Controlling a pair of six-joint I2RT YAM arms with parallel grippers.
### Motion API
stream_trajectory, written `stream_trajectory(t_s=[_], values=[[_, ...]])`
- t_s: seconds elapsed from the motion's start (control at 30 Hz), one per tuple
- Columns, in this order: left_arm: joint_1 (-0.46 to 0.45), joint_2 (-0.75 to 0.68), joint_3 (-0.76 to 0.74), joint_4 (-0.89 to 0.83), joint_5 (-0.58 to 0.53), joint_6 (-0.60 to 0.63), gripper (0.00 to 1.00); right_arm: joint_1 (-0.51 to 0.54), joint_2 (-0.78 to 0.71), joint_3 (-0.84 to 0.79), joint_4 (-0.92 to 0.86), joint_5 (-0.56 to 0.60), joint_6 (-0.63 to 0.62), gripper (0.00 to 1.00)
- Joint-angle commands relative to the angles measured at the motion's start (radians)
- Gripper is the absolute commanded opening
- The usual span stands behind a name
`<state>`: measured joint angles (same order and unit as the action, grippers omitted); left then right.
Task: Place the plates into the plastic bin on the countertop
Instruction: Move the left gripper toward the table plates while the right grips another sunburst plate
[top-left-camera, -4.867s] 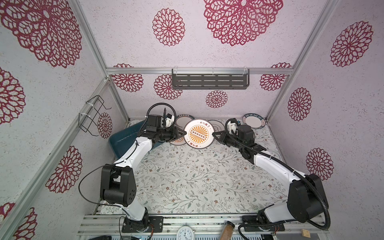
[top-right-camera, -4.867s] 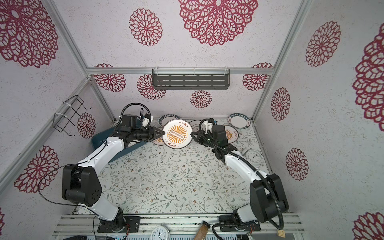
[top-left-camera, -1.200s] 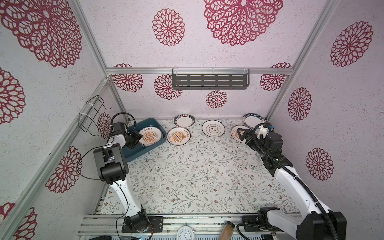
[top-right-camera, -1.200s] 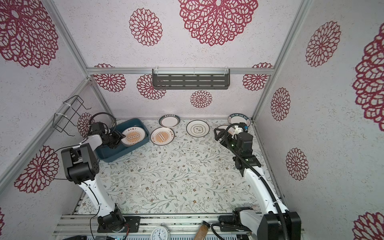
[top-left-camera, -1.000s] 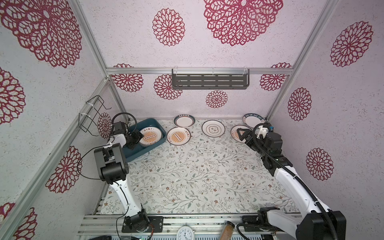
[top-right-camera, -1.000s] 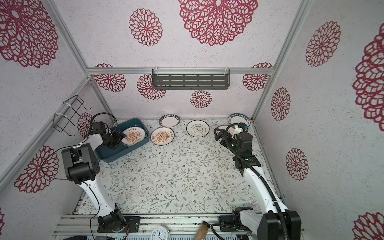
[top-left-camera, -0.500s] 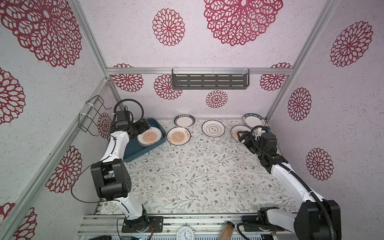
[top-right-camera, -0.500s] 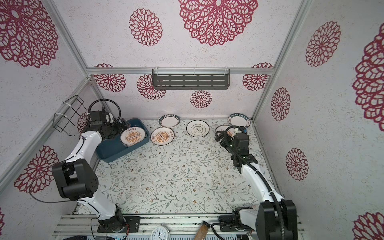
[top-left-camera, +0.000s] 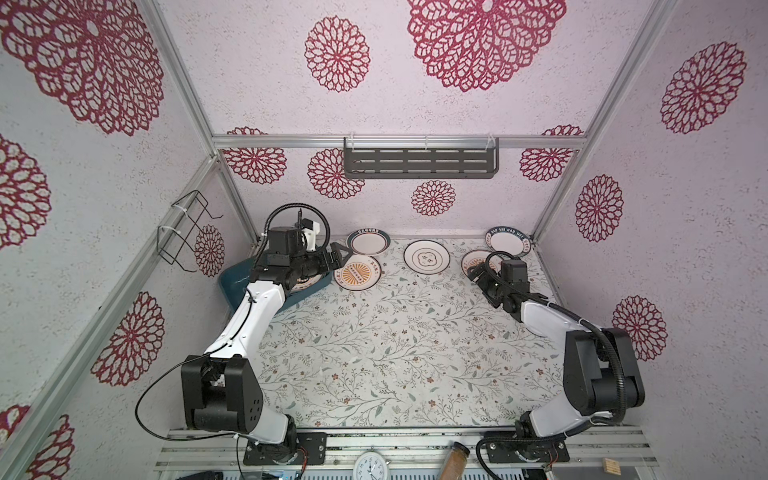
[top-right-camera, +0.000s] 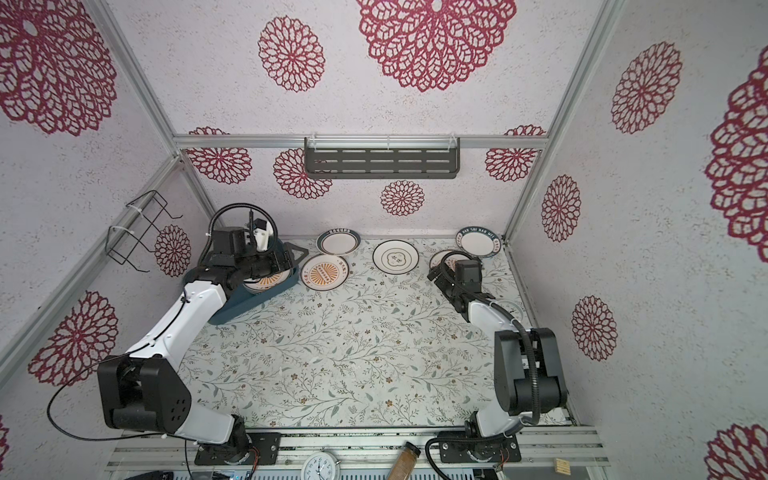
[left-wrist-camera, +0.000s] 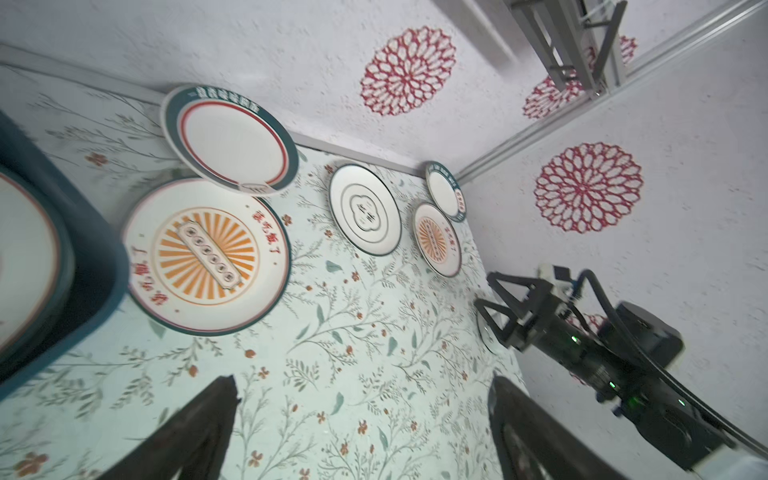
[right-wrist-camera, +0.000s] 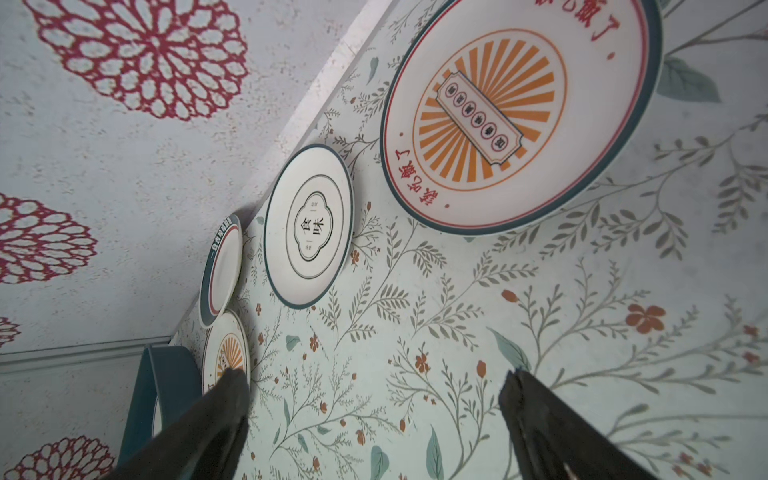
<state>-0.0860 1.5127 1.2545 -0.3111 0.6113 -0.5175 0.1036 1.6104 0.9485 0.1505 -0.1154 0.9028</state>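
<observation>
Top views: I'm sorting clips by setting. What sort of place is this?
Probably a mock kitchen booth built for robot trials, not a real home: rosette-papered panels held in an aluminium frame, a vine-printed countertop with plates laid along its back, and a grey slotted shelf on the rear wall.

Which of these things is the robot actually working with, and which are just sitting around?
For the job: plastic bin; plate inside it; on the countertop, sunburst plate beside the bin, other sunburst plate, teal-rimmed plate at the back wall, teal-rimmed plate in the corner, ringed plate.
Just lying about: slotted shelf, wire rack, clock, brown jar.
</observation>
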Motion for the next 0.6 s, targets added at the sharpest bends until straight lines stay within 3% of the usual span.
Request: stream_trajectory(t_s=[0.0,0.3,0.57], values=[[-0.034,-0.006,-0.023,0.097,0.086,-0.039,0.97,-0.030,0.050,0.046,0.040,0.001,0.052,0.97],[-0.097,0.009,-0.024,0.121,0.160,-0.070,0.97,-0.070,0.188,0.088,0.029,0.028,0.089,0.94],[-0.098,-0.013,-0.017,0.109,0.160,-0.069,0.97,-0.104,0.328,0.135,0.093,0.011,0.174,0.83]])
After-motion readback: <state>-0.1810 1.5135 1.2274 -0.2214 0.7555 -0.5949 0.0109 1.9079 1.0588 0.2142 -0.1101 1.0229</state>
